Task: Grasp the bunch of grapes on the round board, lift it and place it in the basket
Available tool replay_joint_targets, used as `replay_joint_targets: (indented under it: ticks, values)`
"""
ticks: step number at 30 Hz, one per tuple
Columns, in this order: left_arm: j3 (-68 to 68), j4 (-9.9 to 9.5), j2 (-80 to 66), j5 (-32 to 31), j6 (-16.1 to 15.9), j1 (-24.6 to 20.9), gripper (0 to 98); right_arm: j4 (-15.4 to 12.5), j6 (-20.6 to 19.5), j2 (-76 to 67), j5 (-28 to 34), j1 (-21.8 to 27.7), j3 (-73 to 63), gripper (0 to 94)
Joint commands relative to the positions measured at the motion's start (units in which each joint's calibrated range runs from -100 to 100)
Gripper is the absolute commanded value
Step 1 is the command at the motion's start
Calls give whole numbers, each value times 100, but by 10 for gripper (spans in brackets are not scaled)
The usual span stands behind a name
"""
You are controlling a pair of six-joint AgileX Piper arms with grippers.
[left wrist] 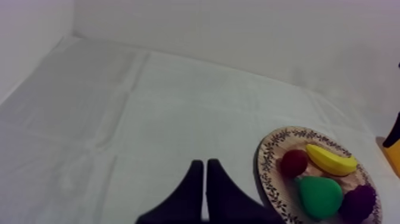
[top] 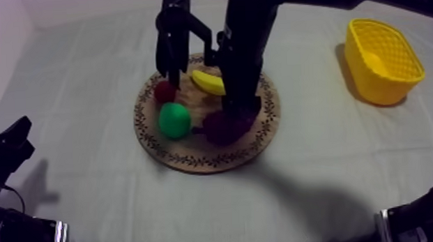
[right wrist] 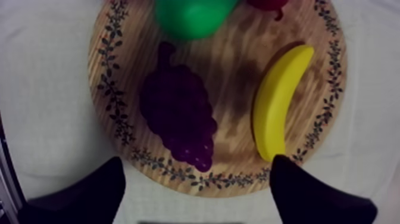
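The jaws of our right arm hang wide over the round wooden board with patterned rim. The dark purple bunch of grapes lies on it, roughly centred between them, long axis across their closing line.

Purple grapes, yellow banana, green pear — leaf-patterned board rim
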Motion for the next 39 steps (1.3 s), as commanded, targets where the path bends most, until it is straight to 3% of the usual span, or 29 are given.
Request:
replay_joint_targets:
  ticks: [1,15,27,30,36,39]
  values:
    - [-3,-3,0,-5,-1,0,1,-34,28,101,-34,-2,17,763]
    - [-3,-3,0,-5,-1,0,1,-65,77,1102,-170,42,-290,733]
    - [-3,-3,0,-5,-1,0,1,-54,127,1697,-242,78,-454,638]
    - [-3,-3,0,-5,-1,0,1,-50,129,1764,-264,61,-457,563]
    - [-3,-3,0,-5,-1,0,1,-41,99,1818,-330,62,-483,304]
    - [-3,-3,0,-5,-1,0,1,-38,90,1768,-348,84,-449,253]
